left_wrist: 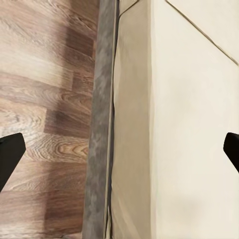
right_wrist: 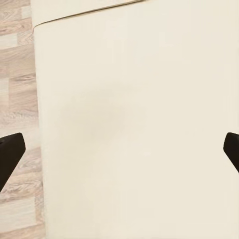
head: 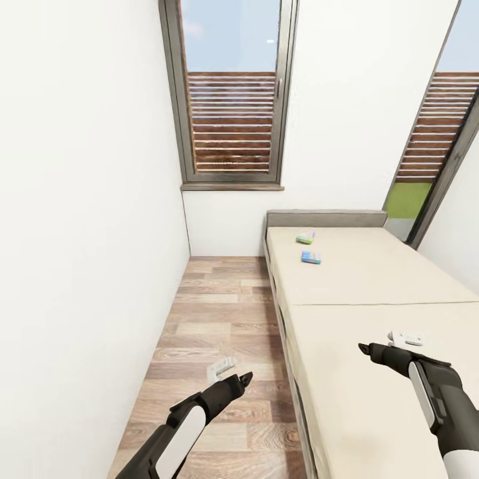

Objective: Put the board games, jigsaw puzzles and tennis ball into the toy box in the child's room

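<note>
up near the headboard of the bed (head: 372, 279), two small board games (head: 311, 257) lie flat, just beside each other. left claw (head: 245, 380) hangs over the wood floor (head: 219, 299), right claw (head: 365, 348) over the mattress, both spread apart, holding nothing.

A cream mattress (right_wrist: 144, 129) spans most of the frame, with a thin seam across its upper edge, wood-plank floor (right_wrist: 17, 104) down the left side, and two dark fingertips (right_wrist: 9, 158) set wide apart at the lower corners.
</note>
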`<state>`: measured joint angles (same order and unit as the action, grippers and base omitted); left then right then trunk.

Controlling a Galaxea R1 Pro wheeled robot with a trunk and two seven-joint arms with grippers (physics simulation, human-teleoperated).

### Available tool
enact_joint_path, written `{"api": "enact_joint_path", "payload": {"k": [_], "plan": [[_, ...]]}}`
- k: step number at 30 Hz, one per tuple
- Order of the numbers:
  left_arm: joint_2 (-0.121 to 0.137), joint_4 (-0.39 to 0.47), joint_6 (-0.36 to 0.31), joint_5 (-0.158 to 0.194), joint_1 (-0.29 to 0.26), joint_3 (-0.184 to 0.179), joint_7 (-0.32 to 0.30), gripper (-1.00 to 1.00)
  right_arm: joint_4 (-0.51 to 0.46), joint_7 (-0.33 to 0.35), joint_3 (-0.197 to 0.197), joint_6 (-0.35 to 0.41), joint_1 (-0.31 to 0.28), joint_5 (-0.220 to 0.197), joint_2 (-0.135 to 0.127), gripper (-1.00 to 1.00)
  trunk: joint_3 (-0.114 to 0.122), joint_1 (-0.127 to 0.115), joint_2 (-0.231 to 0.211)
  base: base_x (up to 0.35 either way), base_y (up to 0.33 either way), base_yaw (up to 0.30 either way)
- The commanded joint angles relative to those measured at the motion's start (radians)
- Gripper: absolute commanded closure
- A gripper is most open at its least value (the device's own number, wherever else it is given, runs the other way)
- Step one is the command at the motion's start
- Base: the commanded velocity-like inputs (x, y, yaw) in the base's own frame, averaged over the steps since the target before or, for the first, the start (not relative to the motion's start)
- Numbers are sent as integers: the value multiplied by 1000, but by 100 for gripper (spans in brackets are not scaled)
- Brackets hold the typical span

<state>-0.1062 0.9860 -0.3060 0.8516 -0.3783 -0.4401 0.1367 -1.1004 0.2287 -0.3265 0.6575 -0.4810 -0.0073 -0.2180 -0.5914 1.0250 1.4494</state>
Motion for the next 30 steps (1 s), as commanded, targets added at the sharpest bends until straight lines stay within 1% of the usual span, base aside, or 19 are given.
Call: {"api": "enact_joint_path", "payload": {"k": [1,5,16,30], "plan": [[0,2,-3,11,-1,-2,8,-100,-1,4,-2,5,-1,0,0,-100,-1,0,1,5,4,0],[0,2,-3,11,-1,-2,7,-100,-1,4,-2,5,-1,0,0,-100,-1,0,1,4,19,0],[0,3,-3,11,-1,-2,8,-100,-1,4,-2,5,-1,0,0,-100,-1,0,1,1,111,0],[0,3,-3,11,-1,-2,9,-100,-1,4,-2,5,-1,0,0,-100,-1,0,1,0,19,0]]}}
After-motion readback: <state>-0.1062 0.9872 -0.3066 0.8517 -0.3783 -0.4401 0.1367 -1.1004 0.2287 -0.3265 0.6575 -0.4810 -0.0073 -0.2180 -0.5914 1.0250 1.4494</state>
